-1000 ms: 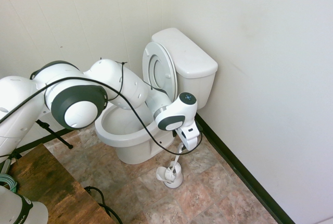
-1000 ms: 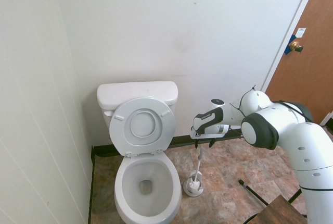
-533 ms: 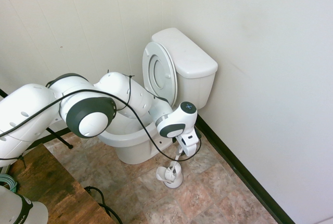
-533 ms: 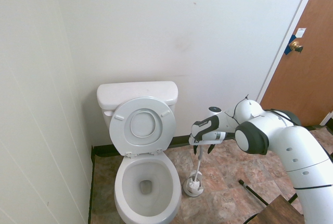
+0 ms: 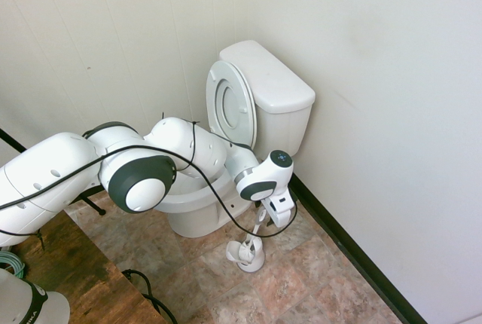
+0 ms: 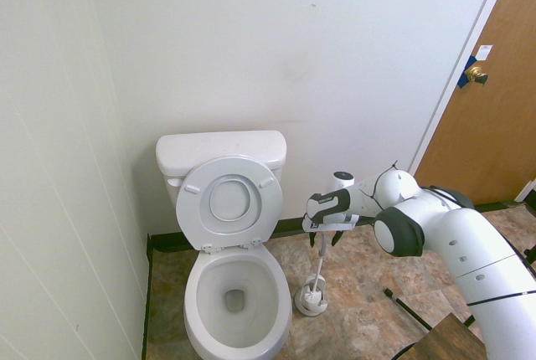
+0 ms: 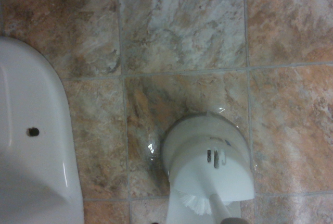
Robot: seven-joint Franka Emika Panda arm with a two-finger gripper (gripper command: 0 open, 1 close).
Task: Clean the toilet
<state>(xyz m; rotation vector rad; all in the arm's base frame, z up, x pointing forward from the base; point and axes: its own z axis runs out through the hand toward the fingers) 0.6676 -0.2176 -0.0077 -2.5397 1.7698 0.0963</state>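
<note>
One toilet (image 6: 234, 234) standing against the back wall with seat and lid raised, brush holder (image 6: 311, 300) sitting on the tiled floor (image 6: 368, 293) just beside its bowl, gripper (image 6: 325, 239) hovering around the upright brush handle (image 6: 320, 266), finger state cannot be told.

The gripper (image 6: 325, 241) dropped lower along the brush handle (image 6: 321, 259) at lower centre, and the arm's elbow (image 5: 139, 182) sank toward lower left

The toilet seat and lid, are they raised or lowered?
Raised: the seat and lid lean against the tank, leaving the bowl open.
</note>
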